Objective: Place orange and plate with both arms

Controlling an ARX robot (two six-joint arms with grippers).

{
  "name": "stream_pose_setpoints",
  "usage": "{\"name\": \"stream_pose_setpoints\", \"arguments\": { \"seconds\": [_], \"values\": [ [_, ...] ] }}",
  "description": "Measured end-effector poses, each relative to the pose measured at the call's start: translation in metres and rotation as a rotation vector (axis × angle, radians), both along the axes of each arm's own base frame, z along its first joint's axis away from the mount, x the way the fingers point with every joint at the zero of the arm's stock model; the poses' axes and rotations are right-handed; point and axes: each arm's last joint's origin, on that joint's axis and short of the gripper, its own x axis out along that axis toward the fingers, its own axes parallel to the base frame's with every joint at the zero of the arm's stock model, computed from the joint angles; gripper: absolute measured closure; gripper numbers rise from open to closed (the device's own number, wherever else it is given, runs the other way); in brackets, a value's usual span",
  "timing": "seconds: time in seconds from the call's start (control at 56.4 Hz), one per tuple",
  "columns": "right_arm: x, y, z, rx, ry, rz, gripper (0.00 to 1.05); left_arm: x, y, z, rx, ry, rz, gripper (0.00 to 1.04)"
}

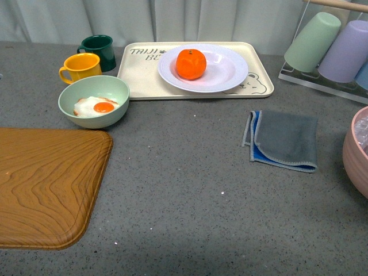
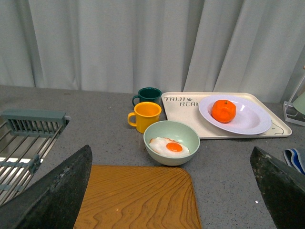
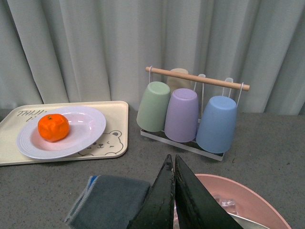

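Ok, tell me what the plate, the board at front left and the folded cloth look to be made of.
Plate: glossy white, soft highlights on the ribbed rim; ceramic or melamine, can't tell which.
Board: wood-grain pattern, satin sheen, rounded lip; wood or printed laminate.
Cloth: matte grey-blue with stitched edging; likely microfibre.

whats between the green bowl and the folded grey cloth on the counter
Nothing: in the front view, only bare grey counter runs from the green bowl to the grey cloth.
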Motion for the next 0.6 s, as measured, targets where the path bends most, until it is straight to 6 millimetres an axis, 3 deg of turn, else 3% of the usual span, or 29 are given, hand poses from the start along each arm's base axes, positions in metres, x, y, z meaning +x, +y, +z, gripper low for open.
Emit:
{"name": "stream_pose_setpoints", "arguments": {
  "seconds": [0.603],
  "values": [
    [-0.043, 0.000, 0.002, 0.000, -0.004, 0.003, 1.04, 0.000, 0.000, 0.000, 0.000, 0.000, 0.000, 0.07]
  ]
}}
